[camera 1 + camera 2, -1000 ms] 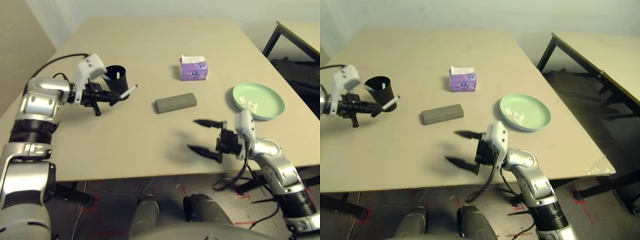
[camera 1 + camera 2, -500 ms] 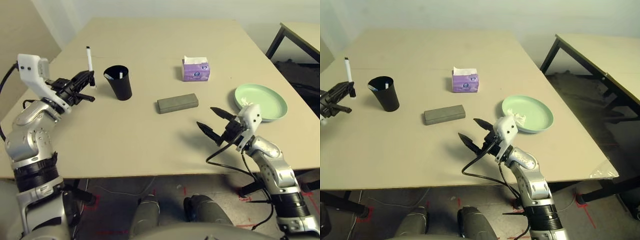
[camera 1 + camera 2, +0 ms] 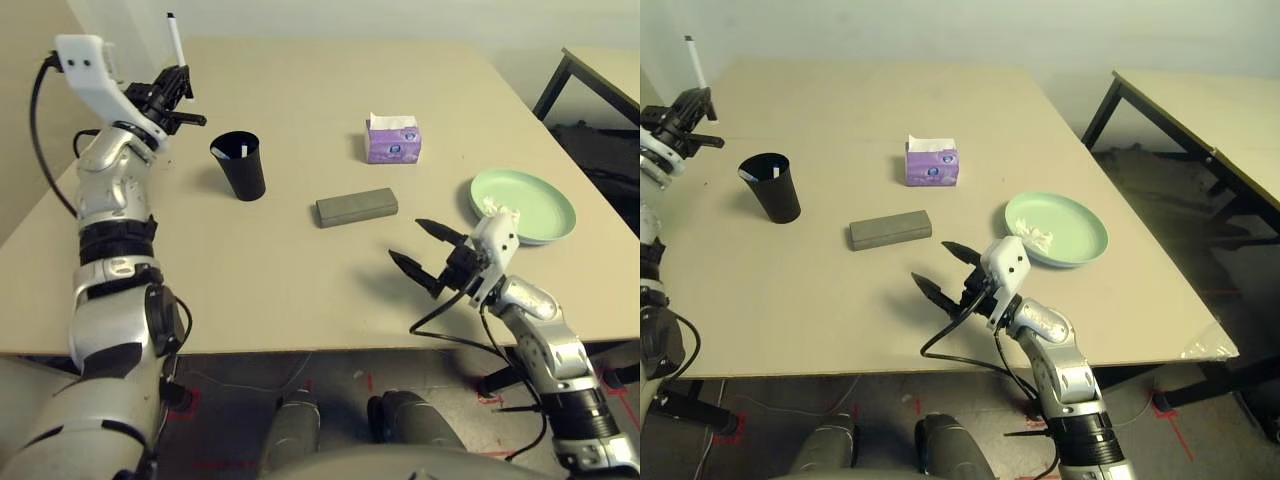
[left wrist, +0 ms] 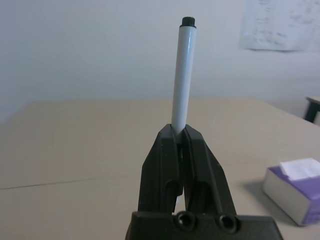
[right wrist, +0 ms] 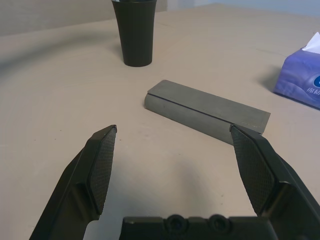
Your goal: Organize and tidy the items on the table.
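Your left tool (image 3: 178, 82) was raised, clamping the white-black marker (image 4: 182, 75) upright; your right tool (image 5: 172, 160) hovered low, fingers spread, facing the grey glasses case (image 5: 207, 111).

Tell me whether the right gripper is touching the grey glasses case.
Apart. The right wrist view shows bare table between the open right gripper and the grey glasses case.

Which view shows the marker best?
Left wrist view: the white-black marker stands upright, close up, clamped in the left gripper, black cap on top. In both eye views it is a thin stick held above the table, left of the black cup.
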You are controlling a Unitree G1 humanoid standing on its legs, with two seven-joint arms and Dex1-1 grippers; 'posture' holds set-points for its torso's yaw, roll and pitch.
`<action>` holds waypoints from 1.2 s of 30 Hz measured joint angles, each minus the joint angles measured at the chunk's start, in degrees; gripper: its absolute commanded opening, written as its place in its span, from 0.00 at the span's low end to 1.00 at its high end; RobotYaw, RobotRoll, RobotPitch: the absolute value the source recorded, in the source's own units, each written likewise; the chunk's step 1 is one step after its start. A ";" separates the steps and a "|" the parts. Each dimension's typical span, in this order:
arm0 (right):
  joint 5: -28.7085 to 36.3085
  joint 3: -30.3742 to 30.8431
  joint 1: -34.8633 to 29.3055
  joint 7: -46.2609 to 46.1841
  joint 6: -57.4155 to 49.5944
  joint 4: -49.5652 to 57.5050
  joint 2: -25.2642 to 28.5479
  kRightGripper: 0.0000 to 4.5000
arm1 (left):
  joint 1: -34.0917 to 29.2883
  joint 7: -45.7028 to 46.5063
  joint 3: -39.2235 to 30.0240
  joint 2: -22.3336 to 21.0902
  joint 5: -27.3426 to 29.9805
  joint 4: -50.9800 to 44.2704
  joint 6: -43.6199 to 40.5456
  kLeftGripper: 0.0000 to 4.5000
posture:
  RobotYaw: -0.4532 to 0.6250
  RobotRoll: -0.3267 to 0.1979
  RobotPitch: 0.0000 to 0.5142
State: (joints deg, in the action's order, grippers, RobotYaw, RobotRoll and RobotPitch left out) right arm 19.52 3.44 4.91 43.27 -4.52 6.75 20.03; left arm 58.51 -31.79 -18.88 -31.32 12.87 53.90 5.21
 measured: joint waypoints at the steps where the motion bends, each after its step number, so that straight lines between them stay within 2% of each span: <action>1: -0.05 0.01 -0.10 -0.04 0.00 0.09 0.01 1.00 | 0.47 0.00 0.11 0.59 -0.05 1.85 1.13 0.01 | 0.34 0.62 0.16; 6: -0.14 0.02 -0.94 -0.43 0.00 0.72 0.05 1.00 | 0.87 0.18 1.08 2.44 -0.15 7.93 4.89 0.01 | 0.34 0.62 0.16; 12: -0.15 0.02 -1.12 -0.49 -0.01 1.48 0.12 1.00 | -0.22 0.61 1.32 3.08 -0.07 9.00 6.33 0.01 | 0.35 0.62 0.18; 13: -0.14 0.02 -1.12 -0.48 -0.01 1.48 0.12 1.00 | -0.98 0.59 1.34 3.08 -0.03 9.00 6.33 0.15 | 0.35 0.62 0.18; 17: -0.14 0.03 -1.01 -0.41 -0.02 1.45 0.15 1.00 | -4.24 0.26 1.22 3.04 0.21 9.00 6.23 0.44 | 0.36 0.62 0.18; 24: -0.14 0.06 0.25 -0.22 -0.07 1.03 0.15 1.00 | -4.92 -0.37 0.98 2.20 0.87 7.95 5.84 0.99 | 0.36 0.62 0.18; 36: 1.49 -1.36 0.72 -0.06 -0.40 1.54 0.51 1.00 | -3.86 -1.49 0.03 0.15 2.01 6.51 4.49 0.99 | 0.33 0.62 0.18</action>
State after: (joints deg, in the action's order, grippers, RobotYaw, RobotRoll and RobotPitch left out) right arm 21.01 2.09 5.63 43.21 -4.92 8.30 20.53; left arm 54.65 -33.28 -18.85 -31.17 14.88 60.41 9.70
